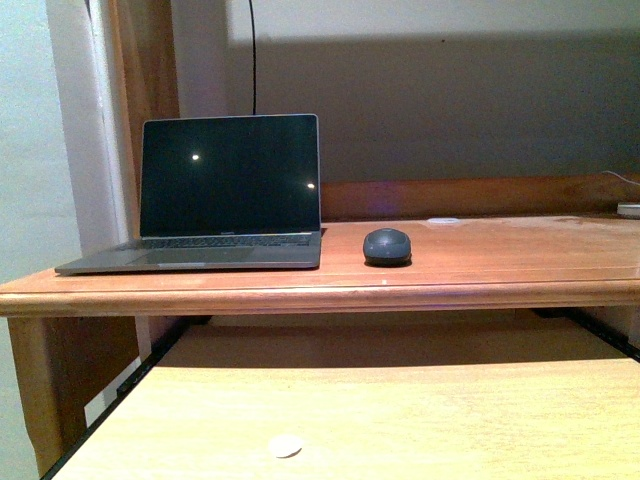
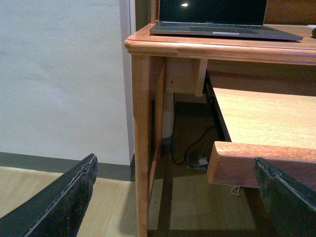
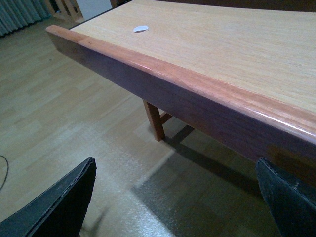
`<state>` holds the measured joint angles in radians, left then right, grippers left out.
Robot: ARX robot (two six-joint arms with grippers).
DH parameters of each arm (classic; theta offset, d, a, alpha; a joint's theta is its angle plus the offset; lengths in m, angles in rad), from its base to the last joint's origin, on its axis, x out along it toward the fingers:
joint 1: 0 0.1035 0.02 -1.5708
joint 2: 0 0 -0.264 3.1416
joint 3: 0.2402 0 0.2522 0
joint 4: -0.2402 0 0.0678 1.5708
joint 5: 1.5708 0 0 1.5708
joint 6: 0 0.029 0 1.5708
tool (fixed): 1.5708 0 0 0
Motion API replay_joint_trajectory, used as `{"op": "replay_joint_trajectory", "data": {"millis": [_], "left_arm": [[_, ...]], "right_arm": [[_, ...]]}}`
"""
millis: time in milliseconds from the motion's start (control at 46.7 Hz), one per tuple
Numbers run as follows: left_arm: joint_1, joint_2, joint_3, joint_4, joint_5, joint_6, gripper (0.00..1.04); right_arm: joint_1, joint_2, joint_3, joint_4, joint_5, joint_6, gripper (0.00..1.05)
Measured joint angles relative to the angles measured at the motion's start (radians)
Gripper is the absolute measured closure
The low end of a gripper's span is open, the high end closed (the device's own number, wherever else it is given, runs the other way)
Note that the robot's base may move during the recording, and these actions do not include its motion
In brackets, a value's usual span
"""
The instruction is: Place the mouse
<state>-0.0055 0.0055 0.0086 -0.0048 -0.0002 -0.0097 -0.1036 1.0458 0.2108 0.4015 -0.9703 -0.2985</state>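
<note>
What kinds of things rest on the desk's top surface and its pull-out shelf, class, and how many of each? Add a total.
Laptop: 1
Mouse: 1
Small white disc on the pull-out shelf: 1
Flat white item at the back of the desk top: 1
White item at the far right edge of the desk top: 1
Total: 5

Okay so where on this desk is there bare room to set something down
The desk top is bare right of the mouse, apart from a flat white item at the back, out toward the white item at the far right edge. The pull-out shelf below is open apart from a small white disc. The left end is crowded: the laptop fills it.
</note>
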Motion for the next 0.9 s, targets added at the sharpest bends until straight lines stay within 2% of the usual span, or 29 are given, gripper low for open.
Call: {"op": "replay_joint_trajectory", "data": {"millis": [150, 385, 407, 514, 642, 899], "left_arm": [[0.000, 0.000, 0.000, 0.000, 0.000, 0.000, 0.08], [0.000, 0.000, 0.000, 0.000, 0.000, 0.000, 0.08], [0.000, 0.000, 0.000, 0.000, 0.000, 0.000, 0.08], [0.000, 0.000, 0.000, 0.000, 0.000, 0.000, 0.08], [0.000, 0.000, 0.000, 0.000, 0.000, 0.000, 0.08], [0.000, 0.000, 0.000, 0.000, 0.000, 0.000, 0.08]], "right_arm": [[0.144, 0.107, -0.002, 0.225, 0.138, 0.130, 0.07], [0.322, 0.348, 0.112, 0.422, 0.365, 0.225, 0.07], [0.348, 0.393, 0.145, 0.443, 0.413, 0.239, 0.07], [0.417, 0.528, 0.270, 0.476, 0.555, 0.275, 0.07], [0.474, 0.680, 0.460, 0.447, 0.740, 0.297, 0.07], [0.510, 0.846, 0.710, 0.380, 0.972, 0.341, 0.07]]}}
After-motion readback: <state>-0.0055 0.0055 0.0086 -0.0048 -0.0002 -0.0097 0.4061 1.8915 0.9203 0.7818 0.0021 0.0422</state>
